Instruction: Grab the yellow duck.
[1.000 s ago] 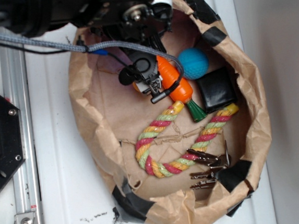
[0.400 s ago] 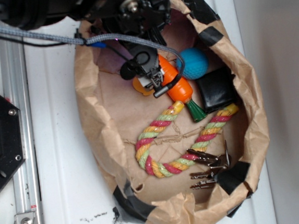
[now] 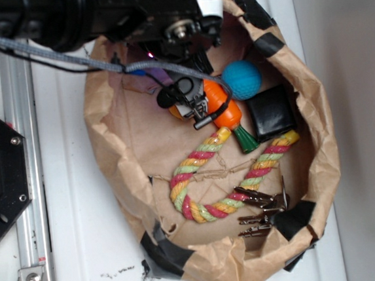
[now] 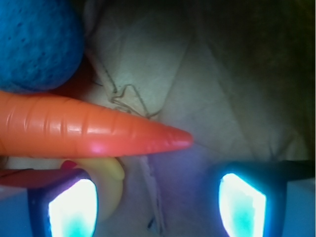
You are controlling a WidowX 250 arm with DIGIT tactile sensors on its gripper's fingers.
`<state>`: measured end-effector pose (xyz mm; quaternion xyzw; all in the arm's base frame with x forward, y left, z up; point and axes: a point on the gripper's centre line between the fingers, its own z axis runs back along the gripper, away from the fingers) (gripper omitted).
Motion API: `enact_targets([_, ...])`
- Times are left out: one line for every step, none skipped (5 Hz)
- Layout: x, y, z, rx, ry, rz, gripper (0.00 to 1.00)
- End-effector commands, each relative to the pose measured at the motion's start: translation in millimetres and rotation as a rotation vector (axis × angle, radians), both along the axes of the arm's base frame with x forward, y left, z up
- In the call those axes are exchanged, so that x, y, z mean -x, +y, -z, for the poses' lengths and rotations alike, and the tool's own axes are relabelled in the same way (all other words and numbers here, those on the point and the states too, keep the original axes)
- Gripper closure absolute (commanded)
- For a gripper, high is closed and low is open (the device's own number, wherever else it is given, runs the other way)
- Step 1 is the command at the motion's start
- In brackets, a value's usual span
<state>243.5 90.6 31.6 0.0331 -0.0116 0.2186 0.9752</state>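
— Hanging over the paper bag's (image 3: 321,168) upper part, the gripper (image 4: 158,200) has its jaws spread apart, nothing between them.

— And the yellow duck (image 4: 109,185)?

— Tucked beneath the toy carrot (image 4: 89,131), touching one finger (image 4: 71,207), just beside the blue ball (image 3: 242,79).

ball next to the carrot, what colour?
Blue. The ball shows best in the exterior view, beside the carrot.

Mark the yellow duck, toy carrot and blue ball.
yellow duck (image 4: 111,190), wrist view, visible body under the carrot.
toy carrot (image 4: 89,132), wrist view, mid-body.
blue ball (image 3: 242,79), exterior view, centre.
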Motion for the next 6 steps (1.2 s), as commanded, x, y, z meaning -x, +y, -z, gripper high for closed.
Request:
enact_targets([6,-25,9,0.012,0.024,0.087,0.00])
enact_targets([5,-35,9,0.026,0.027,0.120,0.00])
enact_targets([8,-45,10,0.039,0.036,0.144,0.00])
enact_targets([10,-52,11,0.032,0.035,0.170,0.00])
enact_targets([9,-53,13,0.030,0.038,0.176,0.00])
enact_targets([7,-54,14,0.030,0.042,0.176,0.00])
